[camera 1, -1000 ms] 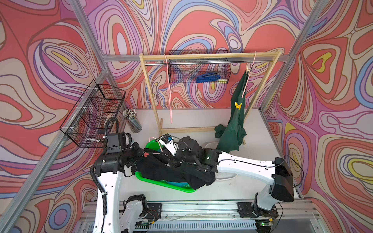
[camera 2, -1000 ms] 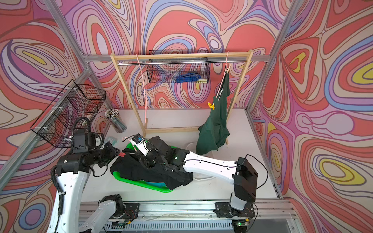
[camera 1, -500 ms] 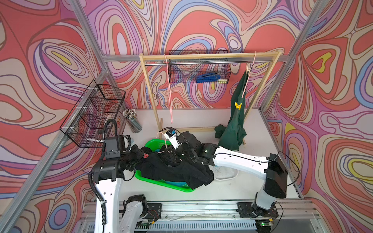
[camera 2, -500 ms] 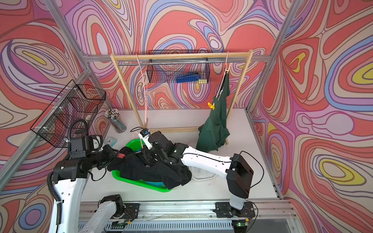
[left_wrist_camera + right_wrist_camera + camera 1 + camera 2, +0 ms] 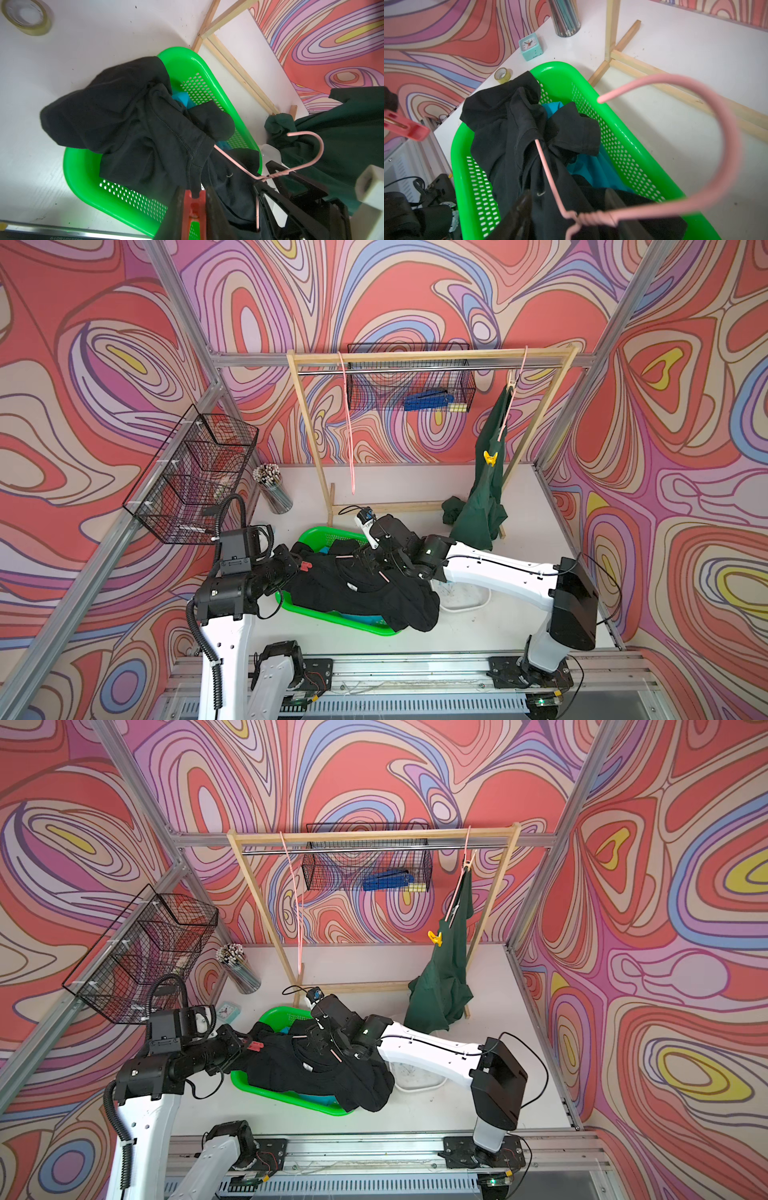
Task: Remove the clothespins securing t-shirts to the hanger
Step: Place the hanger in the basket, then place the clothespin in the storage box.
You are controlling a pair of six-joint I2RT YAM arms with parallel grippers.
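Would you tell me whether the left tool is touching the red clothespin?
Touching. The left wrist view shows the left tool with fingers pressing both sides of the red clothespin.

Table [image 5: 664, 135] w/ green basket [image 5: 623, 128], clock [image 5: 530, 46], tape roll [image 5: 502, 75].

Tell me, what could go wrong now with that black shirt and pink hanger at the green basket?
1. The right hand is open around the twisted neck of the pink hanger, so the hanger could drop and tangle in the black shirt.
2. The shirt drapes over the rim of the green basket and might slide onto the table.
3. The left hand pinches the red clothespin; it could pop out.
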